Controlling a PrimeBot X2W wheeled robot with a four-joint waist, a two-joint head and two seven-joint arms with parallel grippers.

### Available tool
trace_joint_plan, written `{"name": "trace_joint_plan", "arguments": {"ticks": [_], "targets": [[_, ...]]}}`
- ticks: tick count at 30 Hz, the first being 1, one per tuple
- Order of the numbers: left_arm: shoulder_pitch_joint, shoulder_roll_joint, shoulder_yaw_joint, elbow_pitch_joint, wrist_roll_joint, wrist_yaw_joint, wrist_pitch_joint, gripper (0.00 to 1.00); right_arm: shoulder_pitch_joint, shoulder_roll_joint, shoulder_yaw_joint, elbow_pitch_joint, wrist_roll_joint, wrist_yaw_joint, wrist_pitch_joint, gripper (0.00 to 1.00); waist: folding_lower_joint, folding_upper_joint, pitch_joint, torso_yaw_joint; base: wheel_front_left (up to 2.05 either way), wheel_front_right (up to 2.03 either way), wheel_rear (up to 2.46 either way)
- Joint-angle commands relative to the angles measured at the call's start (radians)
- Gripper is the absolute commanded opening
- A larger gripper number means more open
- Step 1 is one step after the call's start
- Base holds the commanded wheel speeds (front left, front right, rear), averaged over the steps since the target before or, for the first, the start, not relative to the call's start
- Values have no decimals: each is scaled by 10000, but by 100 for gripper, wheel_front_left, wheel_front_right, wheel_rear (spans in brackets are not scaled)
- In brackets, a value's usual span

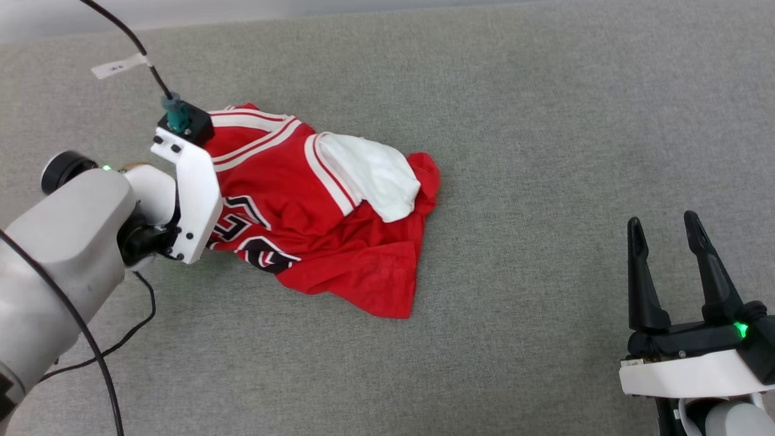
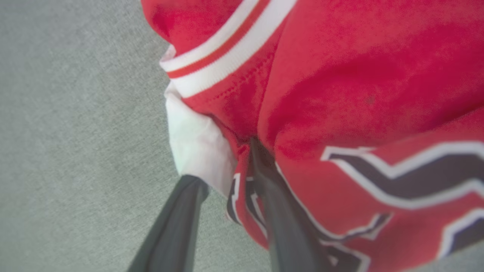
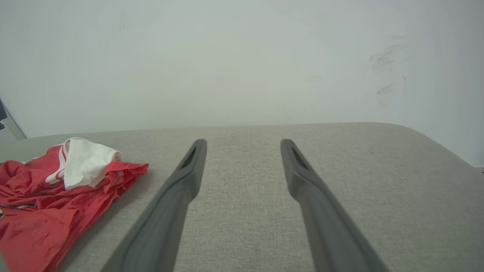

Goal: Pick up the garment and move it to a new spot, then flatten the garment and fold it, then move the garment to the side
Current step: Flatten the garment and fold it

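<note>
The garment [image 1: 315, 212] is a red jersey with a white sleeve [image 1: 375, 172], striped trim and black letters, lying crumpled left of centre on the grey surface [image 1: 545, 151]. My left arm's wrist [image 1: 191, 188] hangs over its left edge and hides the fingers there. In the left wrist view, the left gripper [image 2: 225, 162] has its fingers parted, with red cloth and the white sleeve [image 2: 196, 151] of the garment [image 2: 340, 75] bunched between them. My right gripper [image 1: 662, 219] stands open at the lower right, well clear of the garment [image 3: 45, 196], and nothing lies between the tips of the right gripper [image 3: 244, 142].
A black cable [image 1: 121, 27] with a white tag [image 1: 118, 65] runs to the left wrist, and another loop [image 1: 130, 333] lies on the surface beside the arm. A pale wall [image 3: 242, 56] rises behind the surface's far edge.
</note>
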Motion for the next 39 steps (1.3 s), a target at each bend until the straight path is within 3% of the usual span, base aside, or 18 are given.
{"name": "trace_joint_plan", "arguments": {"ticks": [1, 10, 15, 21, 28, 36, 39], "targets": [[-255, -64, 21, 36, 182, 4, -229, 100, 75, 11, -22, 13, -30, -7, -20, 100, 1, 0, -139, 66, 0, 0, 0], [-1669, 68, 36, -974, 737, 4, -892, 100, 277, 9, -82, 49, -50, -5, -20, 100, 1, 0, -577, 235, 0, 0, 0], [-2479, -152, 193, -1988, 61, 4, -614, 100, 247, 11, -11, 6, -35, -7, -20, 100, 1, 0, -545, 195, 0, 0, 0], [-3292, -604, 47, -2724, -357, 4, 696, 100, -75, 11, 165, -69, -47, -7, -20, 100, 1, 0, -33, -100, 0, 0, 0], [-3714, -1180, -35, -2181, -268, 4, 2280, 100, -501, 9, 248, -88, 135, -7, -20, 100, 1, 0, 916, -797, 0, 0, 0], [-2969, -1372, -46, -1954, 1083, 4, 3829, 100, -909, 11, 284, -143, 390, -7, -20, 100, 1, 0, 1761, -1302, 0, 0, 0], [-2662, -1419, -43, -1956, 1129, 4, 3914, 100, -1032, 11, 293, -158, 448, -7, -20, 100, 1, 0, 1967, -1349, 0, 0, 0]]}}
